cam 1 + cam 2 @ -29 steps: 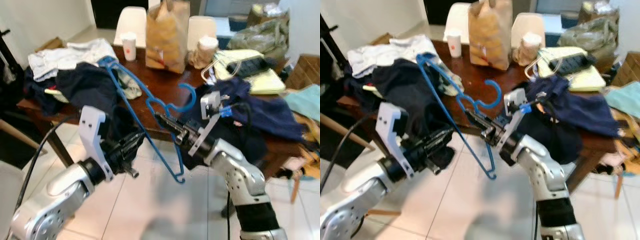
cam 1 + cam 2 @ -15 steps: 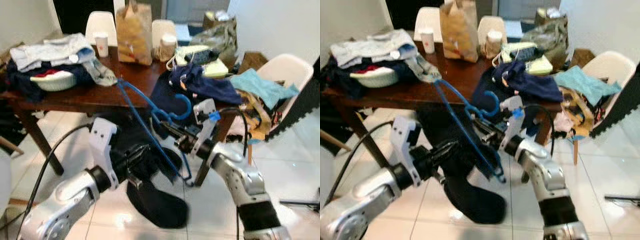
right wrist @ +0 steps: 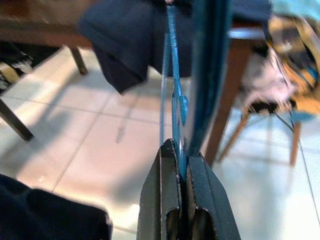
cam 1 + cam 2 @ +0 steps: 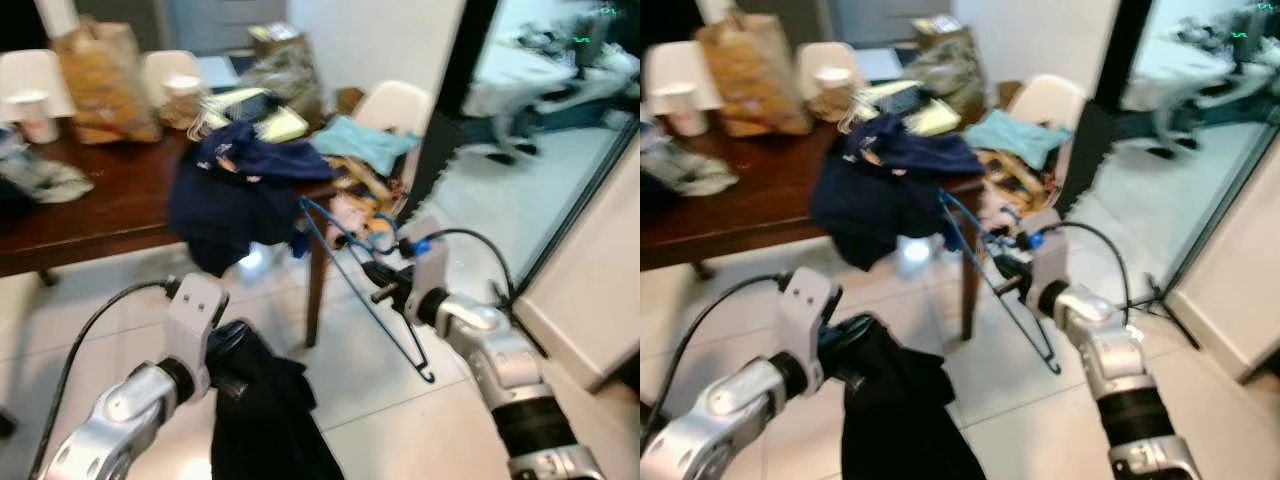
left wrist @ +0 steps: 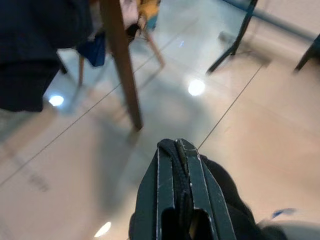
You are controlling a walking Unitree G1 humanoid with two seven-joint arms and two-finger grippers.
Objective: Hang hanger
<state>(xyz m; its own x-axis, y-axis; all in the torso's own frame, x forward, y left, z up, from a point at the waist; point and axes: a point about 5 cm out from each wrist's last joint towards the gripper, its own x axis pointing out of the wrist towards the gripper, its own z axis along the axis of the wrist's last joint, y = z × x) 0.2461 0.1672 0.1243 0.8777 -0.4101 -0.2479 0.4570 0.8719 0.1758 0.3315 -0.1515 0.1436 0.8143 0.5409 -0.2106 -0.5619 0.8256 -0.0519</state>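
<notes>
My right gripper is shut on a blue wire hanger, held up over the tiled floor just past the table's corner. In the right wrist view the two black fingers pinch the hanger's blue wire. My left gripper is lower and nearer to me, shut on a dark garment that hangs down from it toward the floor. The left wrist view has black cloth squeezed between the closed fingers.
A dark wooden table stands at the left, with navy clothes draped over its corner and a paper bag behind. A white chair piled with clothes, a dark door frame and a pale panel are to the right.
The camera has swung right: the table has slid to the left and the doorway has come into view. The dark garment came off the table and hangs from my left gripper.
</notes>
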